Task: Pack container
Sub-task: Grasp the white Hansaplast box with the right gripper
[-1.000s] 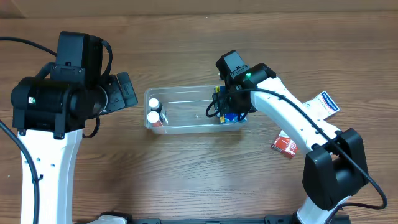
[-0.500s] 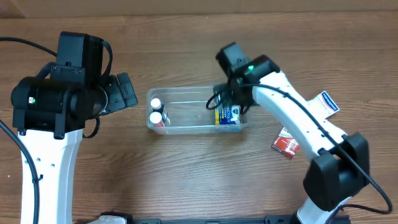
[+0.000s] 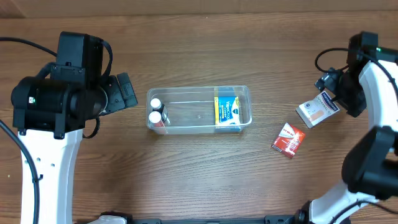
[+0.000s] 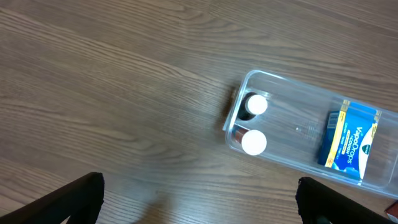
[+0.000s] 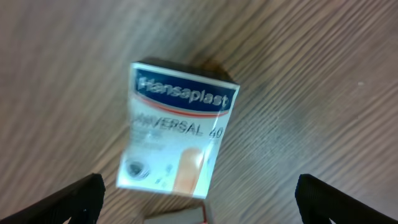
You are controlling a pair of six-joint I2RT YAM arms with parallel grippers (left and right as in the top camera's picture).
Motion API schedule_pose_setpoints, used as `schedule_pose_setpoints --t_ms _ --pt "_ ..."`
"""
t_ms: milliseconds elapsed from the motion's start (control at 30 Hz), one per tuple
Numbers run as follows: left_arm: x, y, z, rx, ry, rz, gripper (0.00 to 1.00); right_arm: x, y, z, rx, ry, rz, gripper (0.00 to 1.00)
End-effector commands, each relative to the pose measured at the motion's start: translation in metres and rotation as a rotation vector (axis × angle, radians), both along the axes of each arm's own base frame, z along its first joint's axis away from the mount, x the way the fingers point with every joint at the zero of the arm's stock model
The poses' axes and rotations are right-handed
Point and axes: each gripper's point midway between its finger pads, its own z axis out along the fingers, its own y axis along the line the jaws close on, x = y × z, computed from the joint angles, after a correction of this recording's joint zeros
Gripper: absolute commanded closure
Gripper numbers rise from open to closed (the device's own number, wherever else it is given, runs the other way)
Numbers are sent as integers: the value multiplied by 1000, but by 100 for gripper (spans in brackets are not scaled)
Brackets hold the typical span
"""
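Observation:
The clear plastic container (image 3: 199, 124) lies mid-table and holds two white-capped bottles (image 3: 154, 111) at its left end and a blue and yellow box (image 3: 227, 112) at its right end. It also shows in the left wrist view (image 4: 292, 127). My right gripper (image 3: 339, 93) is open and empty, above a white Hansaplast box (image 5: 177, 134) lying on the table at the right (image 3: 317, 111). A red box (image 3: 288, 140) lies beside it. My left gripper (image 4: 199, 202) is open and empty, left of the container.
The wooden table (image 3: 199, 180) carries nothing else. The left arm's body (image 3: 56, 99) stands at the left and the right arm's base (image 3: 373, 168) at the right edge.
My right gripper has let go of the blue and yellow box inside the container and swung right, to above the Hansaplast box. The left arm has not moved.

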Motion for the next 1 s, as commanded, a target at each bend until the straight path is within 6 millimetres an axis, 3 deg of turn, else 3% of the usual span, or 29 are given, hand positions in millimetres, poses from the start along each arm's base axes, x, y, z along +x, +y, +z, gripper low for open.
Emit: schedule_pose_setpoints --t_ms 0,167,367,600,700,800,867,967 --pt "0 3 0 17 5 -8 0 2 1 -31 71 47 19 0" --pt "0 3 -1 18 6 -8 0 8 6 -60 103 90 52 0" --pt "1 3 -2 18 12 -8 0 4 7 -82 125 143 49 0" --pt "1 3 -2 19 13 -8 0 0 9 -83 129 159 49 1" --pt "1 3 -2 18 13 -8 0 -11 12 -93 140 189 48 7" --pt "1 3 -3 19 14 -8 0 -18 20 -98 177 203 46 26" --pt "-1 3 -3 19 18 -8 0 -16 22 -94 192 191 46 28" --pt "-1 3 -3 20 21 -8 0 -7 24 -72 182 157 57 27"
